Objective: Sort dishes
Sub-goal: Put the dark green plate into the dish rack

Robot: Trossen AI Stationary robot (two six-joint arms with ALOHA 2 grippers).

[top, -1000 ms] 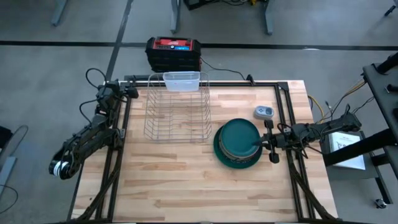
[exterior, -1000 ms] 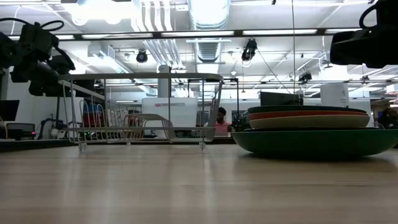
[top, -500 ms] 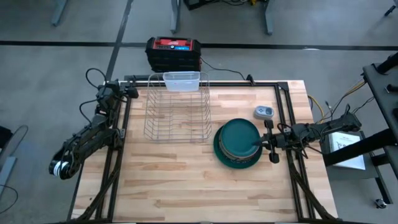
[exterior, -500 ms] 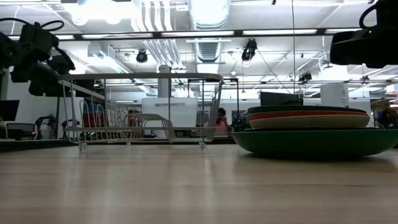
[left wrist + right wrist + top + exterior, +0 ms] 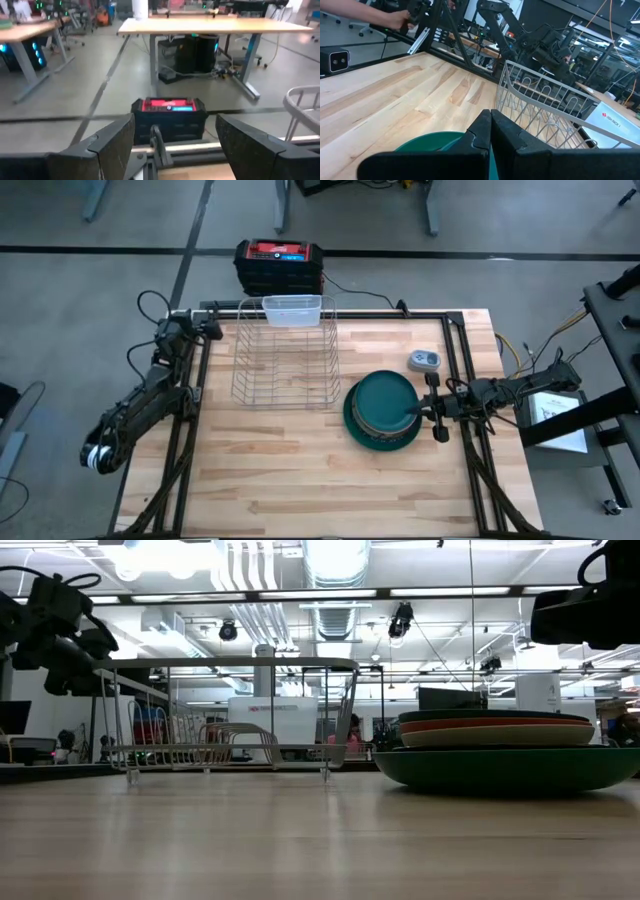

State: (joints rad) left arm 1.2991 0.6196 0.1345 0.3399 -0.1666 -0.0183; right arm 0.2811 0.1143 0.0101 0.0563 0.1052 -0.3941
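Grey concrete floor (image 5: 80,290) around light wood-plank worktop (image 5: 300,470), dark seam lines crossing floor. Black case with red top (image 5: 279,266) on floor just beyond worktop's far edge, cable running from it. Desk legs (image 5: 432,210) at far side. Open ceiling with pipes and ducts (image 5: 300,600), long strip lights (image 5: 330,594), bright glare at upper left. Wood-topped desks on grey metal legs (image 5: 215,30) across room, dark boxes and cables beneath. Distant figure in pink (image 5: 352,740) beyond worktop. White sheet (image 5: 560,415) on dark stand at right.

No lettering can be read for certain anywhere (a white sign (image 5: 615,118) beyond the wire rack (image 5: 545,107) bears red print, too blurred).
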